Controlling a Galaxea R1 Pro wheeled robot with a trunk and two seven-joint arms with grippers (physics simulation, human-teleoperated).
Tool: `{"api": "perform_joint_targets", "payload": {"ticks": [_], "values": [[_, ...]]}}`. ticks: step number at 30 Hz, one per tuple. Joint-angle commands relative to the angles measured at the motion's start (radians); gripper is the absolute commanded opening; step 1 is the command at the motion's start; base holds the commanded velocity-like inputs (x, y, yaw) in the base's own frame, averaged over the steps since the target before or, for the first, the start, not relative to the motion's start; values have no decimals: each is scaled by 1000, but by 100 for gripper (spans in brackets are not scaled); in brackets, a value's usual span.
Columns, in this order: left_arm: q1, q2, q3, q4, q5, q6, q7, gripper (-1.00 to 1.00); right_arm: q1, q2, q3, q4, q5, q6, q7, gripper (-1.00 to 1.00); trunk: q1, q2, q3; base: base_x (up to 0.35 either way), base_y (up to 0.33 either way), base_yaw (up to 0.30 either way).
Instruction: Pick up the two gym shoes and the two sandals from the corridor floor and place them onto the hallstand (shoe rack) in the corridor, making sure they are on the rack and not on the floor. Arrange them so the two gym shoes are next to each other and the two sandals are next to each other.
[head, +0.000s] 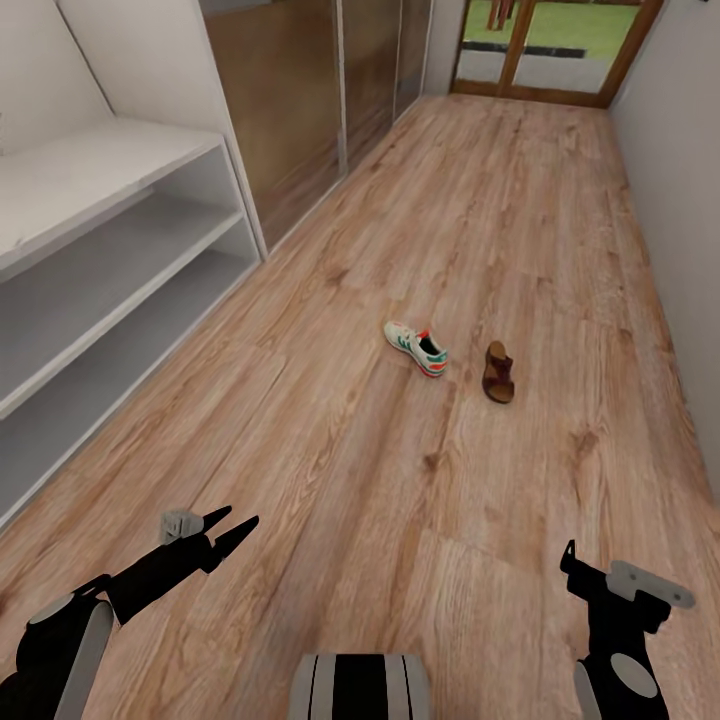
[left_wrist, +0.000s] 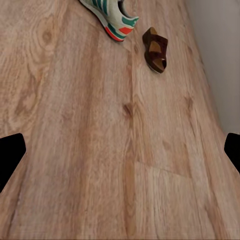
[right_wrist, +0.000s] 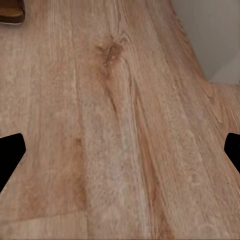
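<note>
In the head view you see the floor (head: 400, 480) of light wood planks running toward a glass door (head: 545, 45) at the far end. One sneaker (head: 416, 348) lies on the floor near the middle, on its sole, with the red heel turned toward the right. One sandal (head: 498, 372) lies just beside it on the right, apart from it, also flat on the floor. The rack (head: 110, 260) stands at the left against the wall; its top and the two open shelves that you see carry no shoe. Your left gripper (head: 232, 528) hangs low at the left, well apart from the shoes; its two fingers are spread in a V and hold nothing. Your right gripper (head: 572, 562) is low at the right, also far from the shoes; here you see one dark finger tip, so from this view you cannot tell how wide it is. In the left wrist view the two fingers (left_wrist: 11, 155) show as dark tips at the two side edges, wide apart, with bare floor (left_wrist: 120, 150) between them. The sneaker (left_wrist: 112, 17) and the sandal (left_wrist: 155, 49) lie far ahead, side by side and not touching. In the right wrist view the fingers (right_wrist: 11, 155) are again at both side edges, wide apart and empty, over the floor (right_wrist: 120, 150). A brown piece of something (right_wrist: 11, 12) shows at one corner, too little to name it. The grey wall (right_wrist: 210, 30) meets the floor ahead.
</note>
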Motion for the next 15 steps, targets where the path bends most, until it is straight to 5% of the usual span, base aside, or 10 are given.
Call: {"api": "perform_joint_targets", "payload": {"ticks": [1, 15], "values": [[0, 0, 1, 0, 6, 9, -2, 100, 0, 0, 0, -1, 2, 7, -2, 100, 0, 0, -2, 319, -153, 165], [0, 0, -1, 0, 6, 9, -2, 100, 0, 0, 0, -1, 2, 7, -2, 100, 0, 0, -20, 319, -153, 165]]}}
